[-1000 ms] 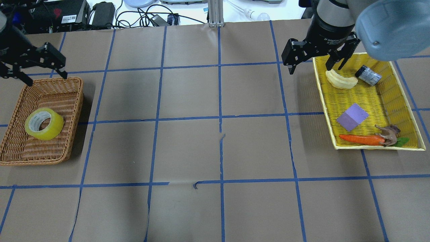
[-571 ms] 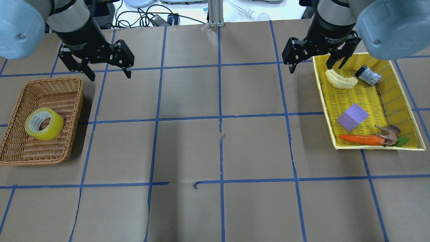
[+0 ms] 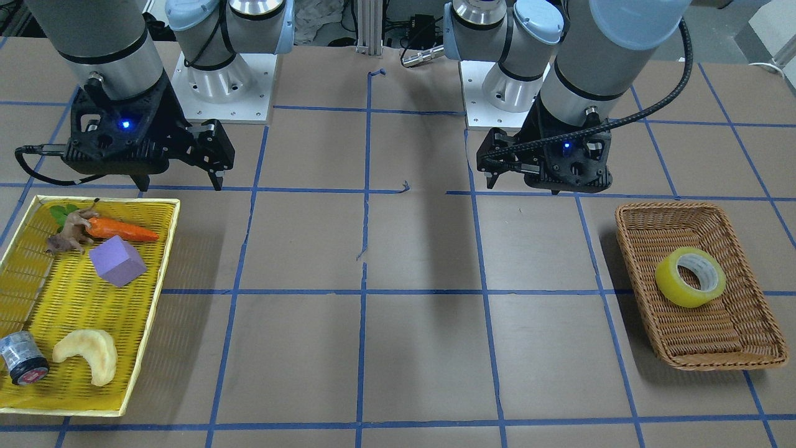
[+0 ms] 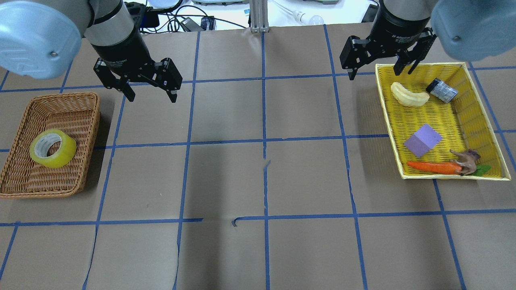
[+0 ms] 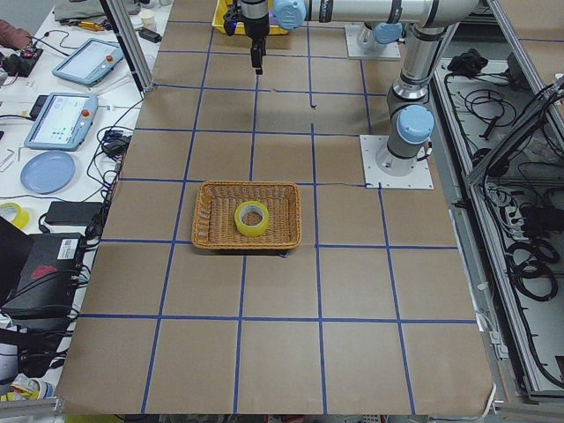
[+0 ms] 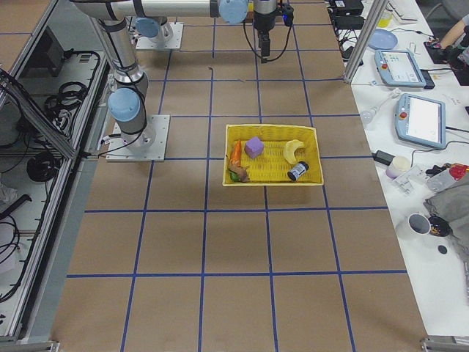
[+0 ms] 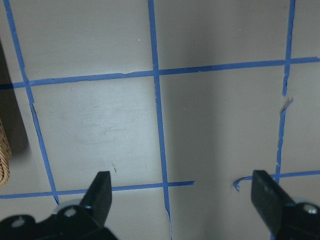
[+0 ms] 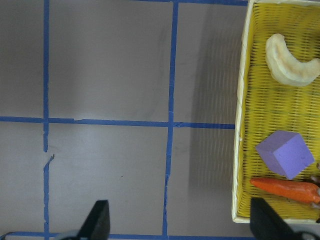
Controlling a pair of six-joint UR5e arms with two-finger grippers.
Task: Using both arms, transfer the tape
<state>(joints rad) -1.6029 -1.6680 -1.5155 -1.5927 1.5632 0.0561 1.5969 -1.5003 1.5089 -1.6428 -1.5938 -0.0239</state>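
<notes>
From the front-facing view, the tape (image 3: 690,277) lies inside the wicker basket (image 3: 631,252) on the desk (image 3: 410,348). Overhead, the left gripper (image 4: 152,98) hangs spread wide and empty near the basket. The right gripper (image 4: 381,74), likewise spread, hovers at the yellow tray's (image 4: 477,108) far corner.

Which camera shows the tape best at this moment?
Overhead exterior: the tape lies large and unobstructed in the basket, core visible. Front-facing shows it nearly as well; exterior left shows it small. Exterior right and both wrist cameras miss it.
</notes>
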